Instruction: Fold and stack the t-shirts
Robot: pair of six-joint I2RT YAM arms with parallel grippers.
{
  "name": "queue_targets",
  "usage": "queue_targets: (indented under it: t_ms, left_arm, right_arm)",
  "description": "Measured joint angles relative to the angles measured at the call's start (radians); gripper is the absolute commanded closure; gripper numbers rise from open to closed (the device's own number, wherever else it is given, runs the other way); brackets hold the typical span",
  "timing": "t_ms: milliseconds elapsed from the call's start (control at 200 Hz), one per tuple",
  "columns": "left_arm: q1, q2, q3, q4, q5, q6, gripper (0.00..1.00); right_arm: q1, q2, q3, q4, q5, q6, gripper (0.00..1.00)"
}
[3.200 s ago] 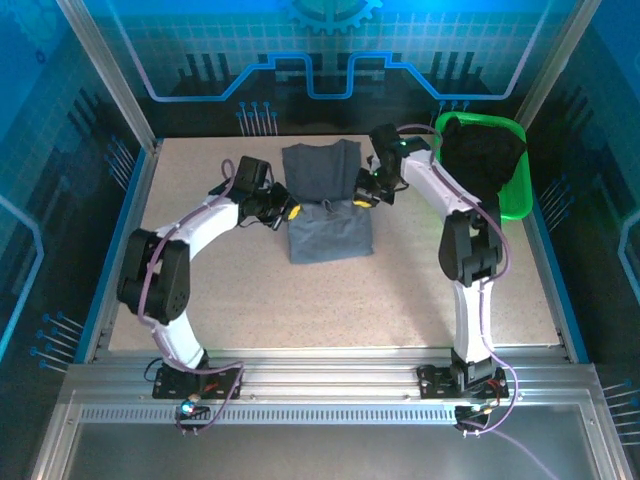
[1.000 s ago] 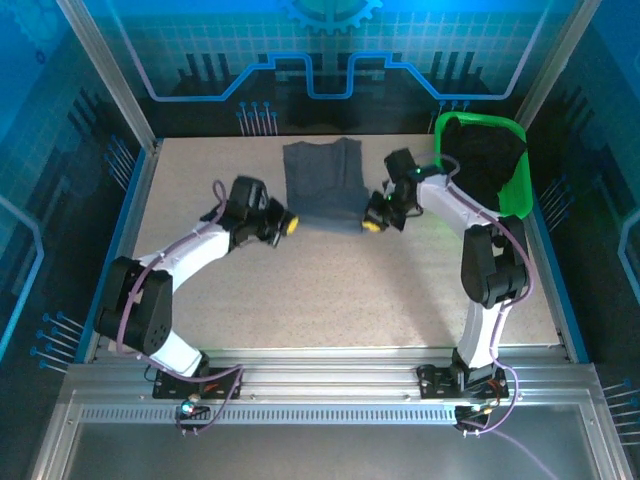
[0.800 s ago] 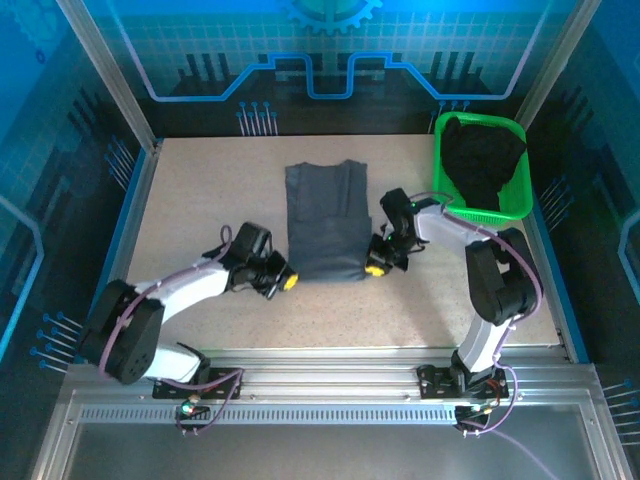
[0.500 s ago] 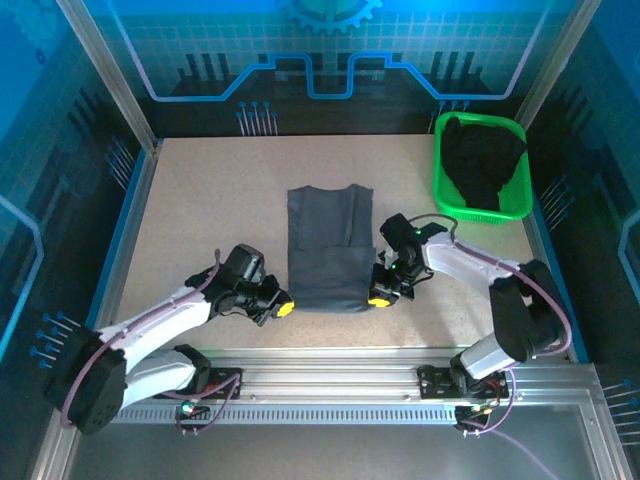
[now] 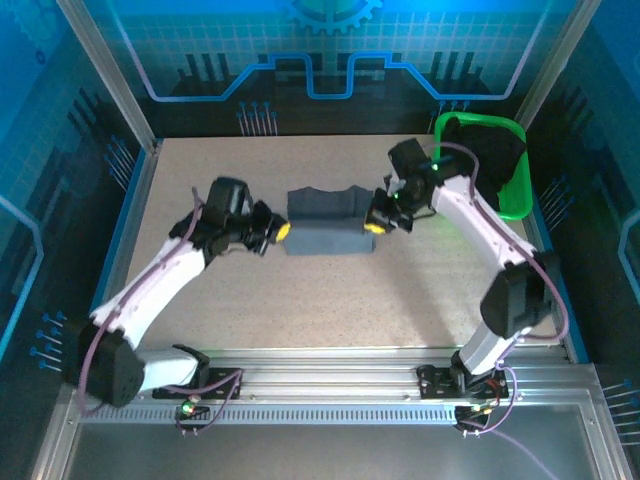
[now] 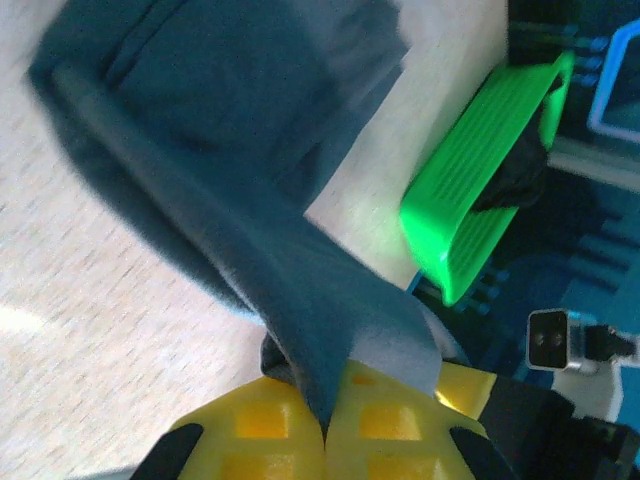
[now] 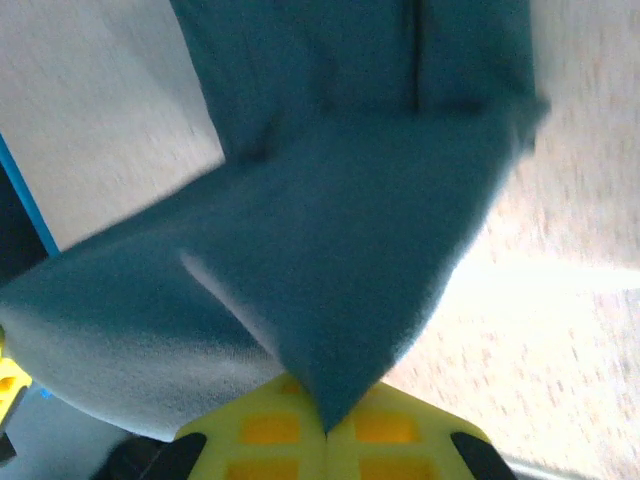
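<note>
The slate-grey t-shirt (image 5: pixel 327 222) lies mid-table, its near part lifted and doubled back over the far part. My left gripper (image 5: pixel 281 231) is shut on its left corner, and the cloth (image 6: pixel 300 300) runs out from between the yellow fingers (image 6: pixel 250 440). My right gripper (image 5: pixel 374 225) is shut on the right corner, where the grey cloth (image 7: pixel 370 290) comes to a point between the yellow pads (image 7: pixel 390 430). The black t-shirt (image 5: pixel 483 160) sits bunched in the green basket (image 5: pixel 518 195) at the back right.
The green basket (image 6: pixel 480 200) stands beside the far right wall. Blue side rails (image 5: pixel 128 225) border the speckled table (image 5: pixel 330 300). Open tabletop spreads in front of the grey shirt and to the left.
Both grippers dragged the shirt's near edge toward the front, then lifted it and carried it back over the far half. The shirt now looks about half as long.
</note>
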Motion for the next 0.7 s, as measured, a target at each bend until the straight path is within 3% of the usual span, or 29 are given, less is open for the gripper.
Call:
queue_targets:
  t_ms: [65,105,120,170,230,320,420,480,530,615,700]
  left_arm:
    - [0.033,0.144,0.115,0.025,0.012,0.018,0.98]
    - [0.049,0.234,0.186,0.042,0.017,0.028,0.91]
    - [0.056,0.274,0.212,0.051,0.017,0.036,0.87]
    - [0.077,0.395,0.309,0.077,0.027,0.046,0.74]
    - [0.1,0.537,0.42,0.093,0.028,0.058,0.65]
    - [0.127,0.692,0.534,0.089,0.008,0.083,0.51]
    - [0.134,0.721,0.549,0.047,-0.03,0.098,0.49]
    - [0.121,0.69,0.537,0.034,-0.049,0.104,0.5]
    - [0.099,0.631,0.482,0.046,-0.065,0.105,0.51]
    - [0.032,0.469,0.306,0.081,-0.083,0.064,0.5]
    - [-0.089,0.303,0.098,0.15,-0.125,-0.034,0.4]
  right_arm:
    - [-0.029,0.119,0.136,-0.01,0.009,0.014,1.0]
    - [-0.045,0.199,0.222,-0.009,0.015,0.024,0.99]
    - [-0.053,0.237,0.258,-0.01,0.014,0.026,0.96]
    - [-0.074,0.344,0.37,-0.008,0.021,0.04,0.7]
    - [-0.097,0.489,0.521,-0.019,0.025,0.051,0.56]
    - [-0.128,0.711,0.784,-0.053,0.034,0.049,0.48]
    - [-0.151,0.847,0.961,-0.113,0.067,0.028,0.45]
    - [-0.161,0.839,0.943,-0.139,0.089,0.005,0.45]
    - [-0.162,0.768,0.826,-0.107,0.102,-0.015,0.43]
    - [-0.154,0.544,0.492,-0.016,0.108,-0.039,0.41]
    - [-0.141,0.255,0.121,0.131,0.09,-0.048,0.39]
